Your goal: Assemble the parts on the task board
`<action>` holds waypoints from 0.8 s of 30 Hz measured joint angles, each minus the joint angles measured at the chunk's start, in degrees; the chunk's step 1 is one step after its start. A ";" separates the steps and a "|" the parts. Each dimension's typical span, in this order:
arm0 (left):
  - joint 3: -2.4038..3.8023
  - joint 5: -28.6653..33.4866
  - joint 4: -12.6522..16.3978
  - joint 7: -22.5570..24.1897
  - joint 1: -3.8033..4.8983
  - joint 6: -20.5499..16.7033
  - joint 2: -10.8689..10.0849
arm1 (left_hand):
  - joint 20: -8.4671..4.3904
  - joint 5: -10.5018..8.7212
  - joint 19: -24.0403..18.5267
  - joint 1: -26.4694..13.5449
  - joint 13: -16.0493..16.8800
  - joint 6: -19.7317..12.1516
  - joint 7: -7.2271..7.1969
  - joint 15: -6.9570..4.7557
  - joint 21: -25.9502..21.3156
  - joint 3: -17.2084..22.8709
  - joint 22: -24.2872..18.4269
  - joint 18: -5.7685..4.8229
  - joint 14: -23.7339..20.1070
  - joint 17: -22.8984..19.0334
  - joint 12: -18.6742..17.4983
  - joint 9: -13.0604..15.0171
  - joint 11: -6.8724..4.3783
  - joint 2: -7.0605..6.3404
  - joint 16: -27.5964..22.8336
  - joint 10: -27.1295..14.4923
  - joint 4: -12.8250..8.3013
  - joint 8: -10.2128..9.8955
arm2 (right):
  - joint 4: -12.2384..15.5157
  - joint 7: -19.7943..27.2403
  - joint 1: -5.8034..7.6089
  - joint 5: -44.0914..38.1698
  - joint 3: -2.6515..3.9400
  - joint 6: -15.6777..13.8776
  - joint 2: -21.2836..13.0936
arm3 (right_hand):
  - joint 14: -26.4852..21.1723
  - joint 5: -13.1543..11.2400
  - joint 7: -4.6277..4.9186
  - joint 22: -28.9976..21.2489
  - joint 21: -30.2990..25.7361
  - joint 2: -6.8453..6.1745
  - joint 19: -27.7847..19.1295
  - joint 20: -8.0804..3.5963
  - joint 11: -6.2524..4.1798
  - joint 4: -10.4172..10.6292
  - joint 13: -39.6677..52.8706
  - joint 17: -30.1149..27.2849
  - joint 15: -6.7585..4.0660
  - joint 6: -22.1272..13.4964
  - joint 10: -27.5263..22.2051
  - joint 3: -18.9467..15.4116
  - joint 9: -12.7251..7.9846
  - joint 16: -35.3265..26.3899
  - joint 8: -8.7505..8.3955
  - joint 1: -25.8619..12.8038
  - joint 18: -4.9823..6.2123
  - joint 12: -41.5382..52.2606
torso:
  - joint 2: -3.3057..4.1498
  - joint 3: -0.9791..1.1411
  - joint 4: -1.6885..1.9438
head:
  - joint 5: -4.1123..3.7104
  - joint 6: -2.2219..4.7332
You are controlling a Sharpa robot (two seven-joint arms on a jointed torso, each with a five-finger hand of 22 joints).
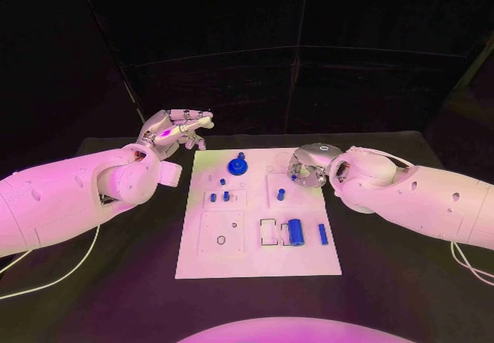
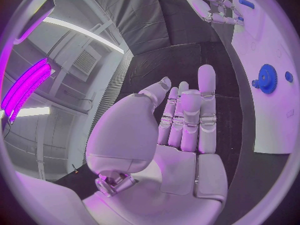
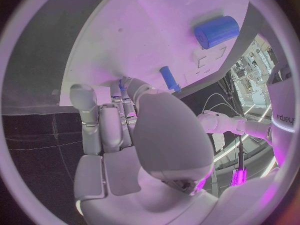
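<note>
**Right hand down on the board's far right corner, left hand held off to the side**

The task board (image 1: 258, 250) lies flat in the middle of the black counter (image 1: 401, 286), long side running away from the robot. Near its far end stands a blue gear (image 1: 238, 166) with a small blue piece just behind it. Below it, toward the board's left half, two short blue pegs (image 1: 219, 196) stand side by side, with another small blue piece (image 1: 223, 181) just above them. A single blue peg (image 1: 280, 193) stands further right. In the nearer half, a blue cylinder (image 1: 295, 232) lies on its side beside a pair of rectangular cut-outs, and a slim blue bar (image 1: 322, 234) lies just right of it, apart from it.

The right hand (image 1: 309, 168) is lowered onto the board's far right corner, palm down, fingers curled toward the surface. In the right wrist view the fingertips (image 3: 122, 87) meet the white plate around something small and blue, but whether they actually hold it cannot be told.

The left hand (image 1: 175, 128) is raised off the board's far left corner, over the counter. Its fingers (image 2: 194, 115) are partly bent and close together, thumb out to the side, and it holds nothing.
</note>
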 measured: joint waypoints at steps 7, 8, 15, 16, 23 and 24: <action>-0.01 0.05 -0.27 -0.13 0.00 -0.03 0.15 | 0.00 0.00 0.00 0.00 0.00 0.00 0.00 0.00 -0.34 -0.16 -0.18 -0.01 0.00 0.09 0.23 0.00 0.00 0.00 0.00 0.00 -0.16 0.00 | -0.53 -0.48 -0.16 -0.62 -0.05 -0.93 0.64 | 0.00 -4.12 -0.42 2.52 1.92 1.45 0.72 -0.31 -0.69 -1.45 0.23 0.03 -0.44 1.93 1.93 3.97 0.11 0.24 -0.01 -0.26 0.01 -0.01 | -0.01 0.00 0.00 | -0.24 -0.12; -0.01 0.05 -0.29 -0.15 0.00 -0.04 0.19 | 0.00 0.00 0.00 0.00 0.00 -0.12 0.11 0.00 -0.34 -0.16 -0.18 -0.01 0.00 0.19 0.23 0.00 0.00 0.00 0.00 0.00 -0.16 0.00 | -0.59 -0.55 -0.16 -0.68 -0.05 -1.01 0.73 | 0.00 -4.44 -0.52 2.87 2.17 1.65 0.72 -0.31 -0.68 -1.70 0.23 -0.10 -0.44 2.14 1.93 4.36 0.10 0.24 -0.02 -0.45 0.01 -0.01 | 0.00 0.00 0.00 | -0.27 -0.13; -0.05 0.07 -0.27 -0.31 0.00 -0.10 0.20 | 0.00 0.00 0.00 0.01 0.00 -0.21 0.20 0.00 -0.34 -0.25 -0.29 -0.01 0.00 0.19 0.23 -0.04 0.11 0.01 0.01 -0.14 -0.25 0.00 | -0.57 -1.23 -0.17 -1.12 -0.04 -0.92 1.01 | 0.00 -5.54 -0.62 4.55 3.27 2.07 0.93 -0.52 -0.88 -2.88 0.28 -0.76 -0.44 3.15 2.95 5.84 0.14 0.24 -0.14 -0.94 -0.02 -0.24 | 0.00 -0.01 0.02 | -0.38 -0.19; -0.07 0.07 -0.28 -0.33 0.00 -0.14 0.22 | 0.00 0.00 0.00 0.34 0.00 -0.21 0.20 0.00 -0.51 -0.32 -0.31 0.02 0.00 0.11 0.23 -0.04 0.01 0.34 0.01 -0.41 -0.32 0.00 | -0.53 -1.35 -0.17 -1.21 -0.03 -0.86 1.02 | 0.00 -5.62 -0.76 4.74 3.50 2.12 1.23 -0.60 -0.88 -2.98 0.28 -0.78 -0.44 3.33 2.95 5.94 0.15 0.24 -0.16 -1.12 -0.43 -0.24 | 0.00 -0.01 0.02 | -0.38 -0.21; -0.68 -0.04 -0.41 -0.43 0.00 -0.32 0.27 | 0.00 0.00 0.00 0.35 0.00 -0.21 0.20 0.00 -0.64 -0.32 -0.37 0.60 0.00 -0.05 0.45 -0.04 0.00 0.34 0.01 -0.41 -0.32 0.00 | -0.09 -1.95 -0.16 -1.63 -0.04 -0.65 0.79 | 0.00 -5.65 -0.87 5.37 3.71 1.92 1.32 -0.51 -0.89 -3.25 0.27 -1.02 -0.43 3.42 3.36 6.20 0.17 0.24 -0.35 -1.71 -0.90 -0.37 | -0.04 -0.01 0.02 | -0.31 -0.23; -0.75 -0.06 -0.41 -0.45 0.00 -0.35 0.27 | 0.00 0.00 0.00 0.35 0.00 -0.21 0.20 0.00 -0.64 -0.32 -0.37 0.59 0.00 -0.10 0.45 -0.04 0.00 0.34 0.01 -0.41 -0.32 0.00 | 0.07 -2.02 -0.17 -1.69 -0.06 -0.67 0.64 | 0.00 -5.65 -0.88 5.40 3.72 1.92 1.32 -0.51 -0.89 -3.28 0.27 -1.11 -0.43 3.40 3.36 6.23 0.16 0.24 -0.36 -1.71 -0.89 -0.39 | -0.04 -0.01 0.02 | -0.31 -0.23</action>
